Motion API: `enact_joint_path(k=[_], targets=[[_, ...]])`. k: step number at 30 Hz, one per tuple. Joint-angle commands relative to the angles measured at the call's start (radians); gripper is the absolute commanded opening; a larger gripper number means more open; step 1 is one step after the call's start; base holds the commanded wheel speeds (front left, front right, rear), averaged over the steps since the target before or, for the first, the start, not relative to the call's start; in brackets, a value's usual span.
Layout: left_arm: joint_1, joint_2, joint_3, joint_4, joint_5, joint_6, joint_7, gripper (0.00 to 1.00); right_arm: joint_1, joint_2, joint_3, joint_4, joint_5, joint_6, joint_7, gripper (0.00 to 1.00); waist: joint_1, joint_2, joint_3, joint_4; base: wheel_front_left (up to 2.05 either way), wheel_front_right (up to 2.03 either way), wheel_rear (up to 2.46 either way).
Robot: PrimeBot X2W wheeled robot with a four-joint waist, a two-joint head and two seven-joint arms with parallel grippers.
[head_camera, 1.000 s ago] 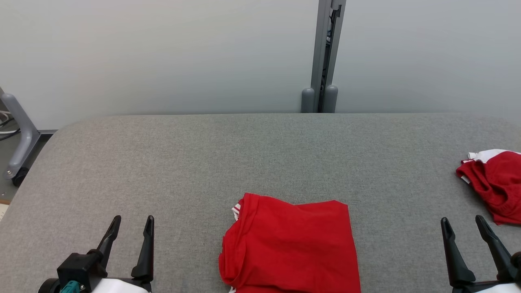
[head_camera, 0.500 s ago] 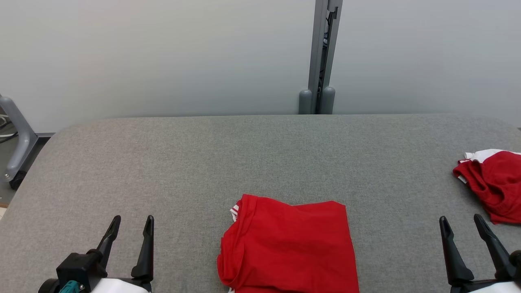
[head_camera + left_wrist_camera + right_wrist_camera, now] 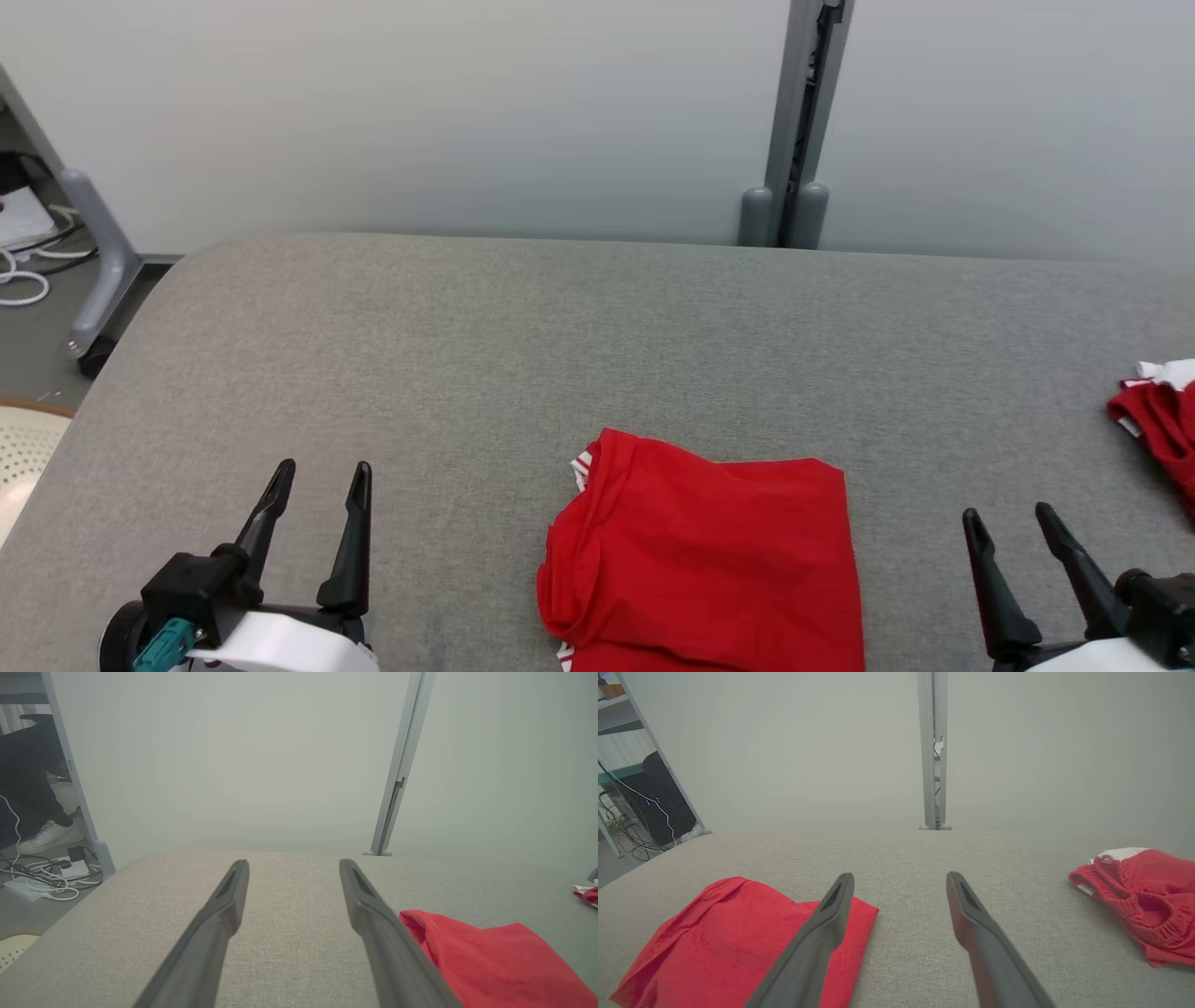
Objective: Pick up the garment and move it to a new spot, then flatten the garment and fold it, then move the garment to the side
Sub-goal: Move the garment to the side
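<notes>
Two spread, empty tools, left gripper (image 3: 323,467) and right gripper (image 3: 1007,511), are held either side of the folded garment (image 3: 709,560) at the table's (image 3: 560,355) near edge, where the fold could be undone by a one-layer pinch.

Beyond the left gripper's fingers (image 3: 219,924), a plain pale wall (image 3: 233,765) is seen behind the grey fabric table (image 3: 289,896). A grey post (image 3: 395,788) is set to their right, and cables (image 3: 51,891) are strewn on the floor to their left.
</notes>
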Motion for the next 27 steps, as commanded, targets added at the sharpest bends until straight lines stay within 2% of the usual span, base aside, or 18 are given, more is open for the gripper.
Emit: enact_joint_path(k=[1,7,11,16,22,23,24,25,26,27], targets=[[-0.02,0.003,0.0,0.005,0.002,-0.003,-0.007,1.0,-0.01,-0.01,0.011,0.016,0.01,0.0,-0.005,1.0,0.0,-0.0001,0.019,0.028,0.0,0.0,0.0],[-0.078,-0.019,-0.015,0.039,0.0,-0.027,-0.038,1.0,-0.069,-0.023,0.097,0.164,0.063,0.0,-0.028,1.0,0.0,-0.0001,0.079,0.096,0.0,0.0,0.0],[-0.119,-0.031,-0.021,0.069,-0.001,-0.045,-0.061,1.0,-0.111,-0.027,0.11,0.267,0.089,0.0,-0.053,1.0,0.0,-0.0001,0.118,0.13,0.0,0.0,0.0],[-0.155,-0.047,-0.022,0.102,0.002,-0.061,-0.081,1.0,-0.162,-0.035,0.105,0.376,0.104,0.0,-0.077,1.0,0.0,-0.0001,0.16,0.151,0.0,0.0,0.0],[-0.172,-0.054,-0.009,0.131,0.006,-0.075,-0.095,1.0,-0.201,-0.04,0.147,0.458,0.13,0.0,-0.063,1.0,0.0,-0.0001,0.179,0.151,0.0,0.0,0.0],[-0.174,-0.054,-0.007,0.135,0.007,-0.077,-0.095,1.0,-0.203,-0.04,0.153,0.468,0.135,0.0,-0.059,0.83,0.0,-0.0001,0.179,0.15,0.0,0.0,0.0],[-0.175,-0.056,-0.005,0.139,0.008,-0.079,-0.097,1.0,-0.206,-0.041,0.155,0.477,0.138,0.0,-0.064,0.48,0.0,-0.0001,0.178,0.149,0.0,0.0,0.0],[-0.177,-0.057,-0.003,0.143,0.01,-0.079,-0.098,1.0,-0.208,-0.042,0.161,0.487,0.141,0.0,-0.06,0.29,0.0,-0.0001,0.177,0.148,0.0,0.0,0.0],[-0.178,-0.059,-0.001,0.146,0.01,-0.08,-0.099,1.0,-0.21,-0.042,0.172,0.492,0.147,0.0,-0.054,0.0,0.0,-0.0001,0.175,0.146,0.0,0.0,0.0],[-0.178,-0.06,0.001,0.148,0.01,-0.083,-0.1,1.0,-0.212,-0.045,0.181,0.493,0.149,0.0,-0.054,0.0,0.0,-0.0001,0.173,0.143,0.0,0.0,0.0]])
